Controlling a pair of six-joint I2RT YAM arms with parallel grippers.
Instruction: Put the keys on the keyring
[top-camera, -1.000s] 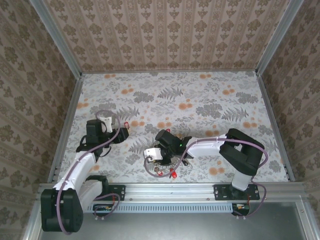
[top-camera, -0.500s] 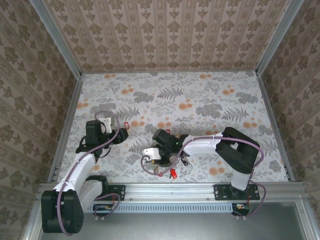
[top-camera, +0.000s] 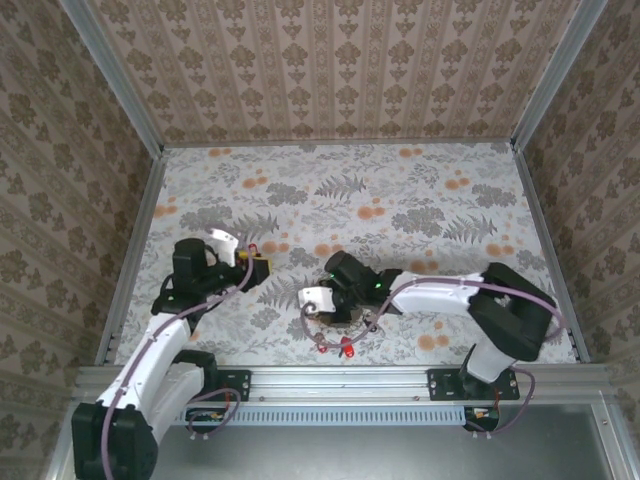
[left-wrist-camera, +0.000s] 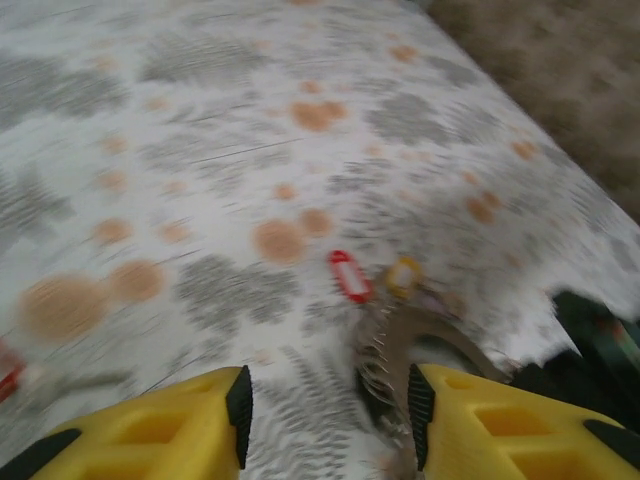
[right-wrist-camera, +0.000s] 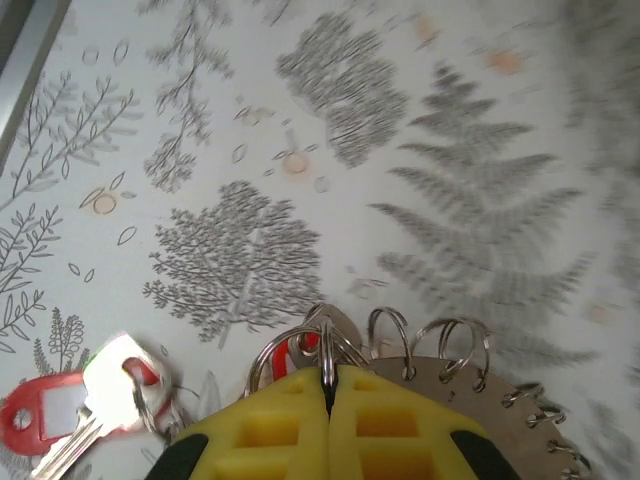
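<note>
The right gripper (right-wrist-camera: 328, 380) has its yellow fingers pressed fully together, the tips at the small wire loops (right-wrist-camera: 440, 345) on the edge of the keyring (right-wrist-camera: 480, 400), which is lifted at a tilt off the flowered table (right-wrist-camera: 450, 120). Just left of it lies a key (right-wrist-camera: 80, 438) with a red tag (right-wrist-camera: 35, 420), and its white label window is too blurred to read. The left gripper (left-wrist-camera: 328, 420) stands open, holding nothing, and its camera looks toward a yellow tag (left-wrist-camera: 403, 277) farther on the table.

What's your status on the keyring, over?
Left end effector open, empty. Right end effector shut on keyring rim. Red-tagged key lying beside it. Nothing in the way.
</note>
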